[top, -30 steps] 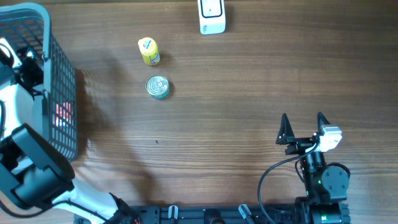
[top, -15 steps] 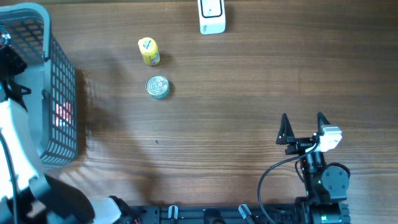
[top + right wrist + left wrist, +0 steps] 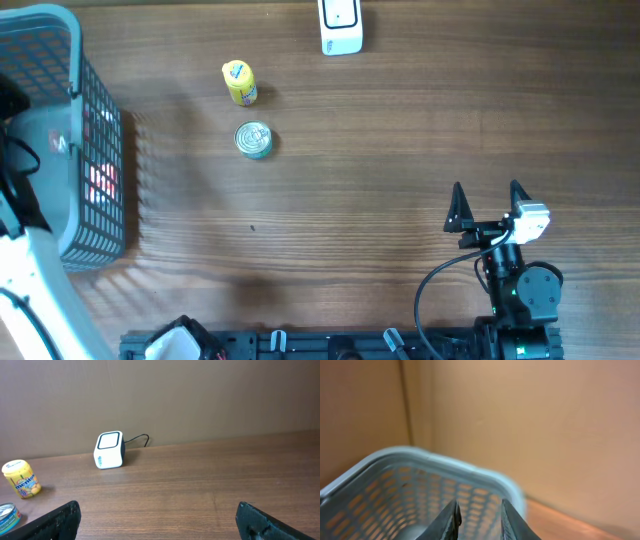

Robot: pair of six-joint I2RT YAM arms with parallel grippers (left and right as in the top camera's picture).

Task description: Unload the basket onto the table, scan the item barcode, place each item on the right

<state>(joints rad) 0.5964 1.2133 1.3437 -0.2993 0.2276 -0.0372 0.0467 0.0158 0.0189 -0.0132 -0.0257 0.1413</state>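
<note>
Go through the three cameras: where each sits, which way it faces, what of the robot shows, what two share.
Overhead: above the table, looking straight down; the right gripper and white left arm show.
Left wrist: over the basket, facing the wall; its own fingers show.
Right wrist: low over the table, facing the scanner, yellow bottle and can; its fingertips show.
Shared: overhead and right wrist both see scanner, yellow bottle and can; overhead and left wrist, the basket.

basket (image 3: 100,180): grey mesh, far left | table (image 3: 400,130): brown wood
</note>
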